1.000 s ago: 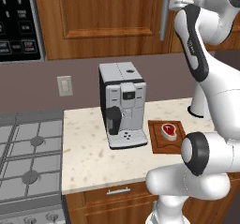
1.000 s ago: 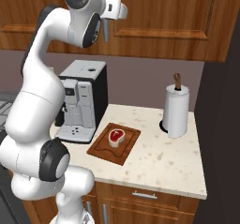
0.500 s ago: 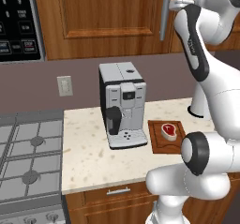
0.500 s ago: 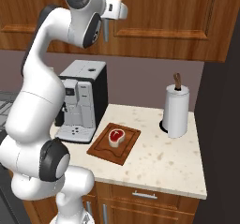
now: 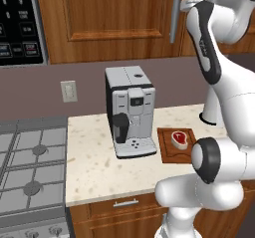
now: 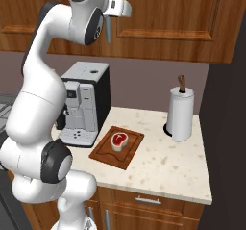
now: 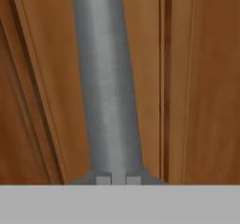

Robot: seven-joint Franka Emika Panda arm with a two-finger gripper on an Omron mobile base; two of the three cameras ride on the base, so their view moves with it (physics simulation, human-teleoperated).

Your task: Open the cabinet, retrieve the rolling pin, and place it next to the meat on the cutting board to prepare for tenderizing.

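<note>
1. Left base view: the cabinet (image 5: 104,18) fills the top of the scene, doors closed, with a long silver bar handle (image 5: 175,13) running down near the arm's raised forearm. The arm goes up on the right and its far end leaves the picture at the top right corner. Down on the table (image 5: 94,167) there's a coffee machine (image 5: 130,110), and just right of it the cutting board (image 5: 178,145) with the meat (image 5: 181,138) sitting on it. A stove (image 5: 30,167) is to the left, a wall outlet (image 5: 68,90) behind, and a black microwave panel (image 5: 17,23) at upper left.

2. Right base view: the arm reaches up high and the hand is right at the cabinet (image 6: 192,17), with the vertical handle (image 6: 109,31) showing just below it. The fingers are tucked behind the hand here, so you can't really tell the tool's state from this side. Cutting board (image 6: 116,146) lies on the table (image 6: 178,169) right of the coffee machine (image 6: 82,104), meat (image 6: 118,140) roughly in the middle of it. A paper towel roll (image 6: 181,113) stands well off to the right, near the wall.

3. Hand view: super close on the handle (image 7: 107,78), a grey bar against the wood doors, with the dark seam (image 7: 162,78) between the doors just beside it. The tool (image 7: 118,179) has its two tips nearly touching at the bottom of the view, in front of the bar's base, so it looks pressed together, not wrapped around the bar.
</note>
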